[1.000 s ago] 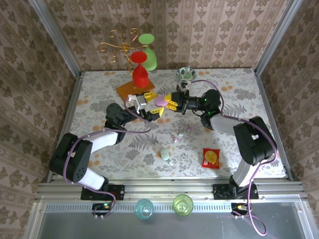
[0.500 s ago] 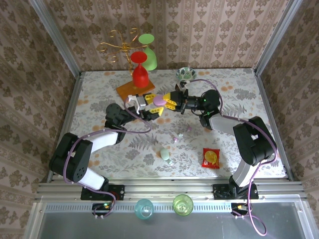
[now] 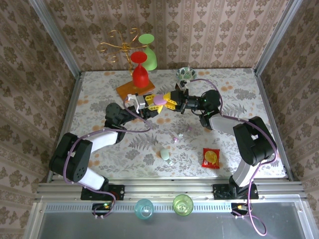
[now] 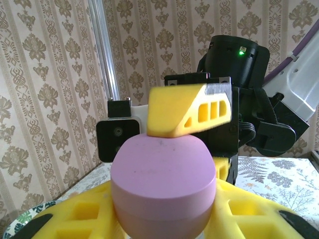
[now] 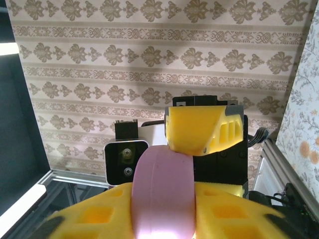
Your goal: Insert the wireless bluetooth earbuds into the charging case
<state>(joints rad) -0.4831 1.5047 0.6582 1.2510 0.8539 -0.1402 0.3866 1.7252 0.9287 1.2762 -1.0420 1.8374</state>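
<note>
Pinches the lilac charging case [image 3: 159, 100] in the left pincer [image 3: 155, 104], aloft over the surface [image 3: 94, 89]. Meets it head-on with the right pincer [image 3: 168, 101], fingers flanking the same case; gripping or just touching, cannot tell. Has the earbuds [image 3: 176, 139] lying on the surface nearer the bases, near a mint case [image 3: 164, 154] and a red packet [image 3: 211, 158].

Walls [image 3: 209, 30]: three sides, beige wallpaper with striped damask motifs.
Corner posts [image 3: 56, 40]: bare aluminium, rising from the back corners of the bench.
Bench [image 3: 94, 89]: pale cover printed with grey ferns and orange blossoms.
Front rail [image 3: 169, 189]: slotted aluminium.
Light: even, with soft shadows.
</note>
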